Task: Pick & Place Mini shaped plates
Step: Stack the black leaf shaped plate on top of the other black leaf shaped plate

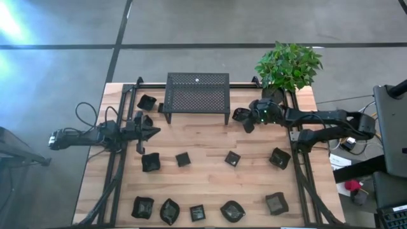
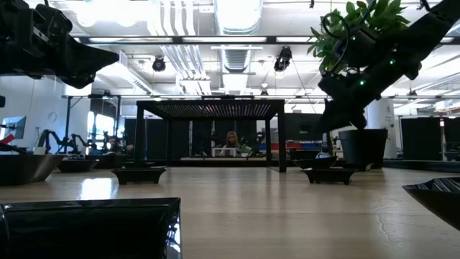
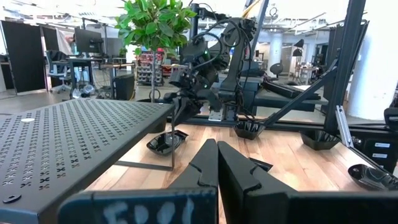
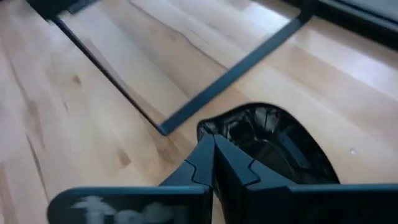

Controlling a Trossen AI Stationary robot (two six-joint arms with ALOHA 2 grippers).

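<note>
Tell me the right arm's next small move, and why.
Probably a short move down, with the fingers opening. The right hand is shut and empty above a small black dish that sits on the table by the right leg of the mesh stand. It has to take hold of the dish before carrying it anywhere. The left hand waits shut, left of the stand.

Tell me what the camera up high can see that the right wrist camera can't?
Only the high view shows the whole table, both arms, the left gripper shut and holding nothing, the plant, the top of the mesh stand, and many little plates spread around, like the row along the near edge.

Only the right wrist view shows up close the shiny ribbed inside of one plate and the right gripper's fingers shut above its rim.

Both show the right gripper, that plate, a stand leg and the wooden tabletop.
</note>
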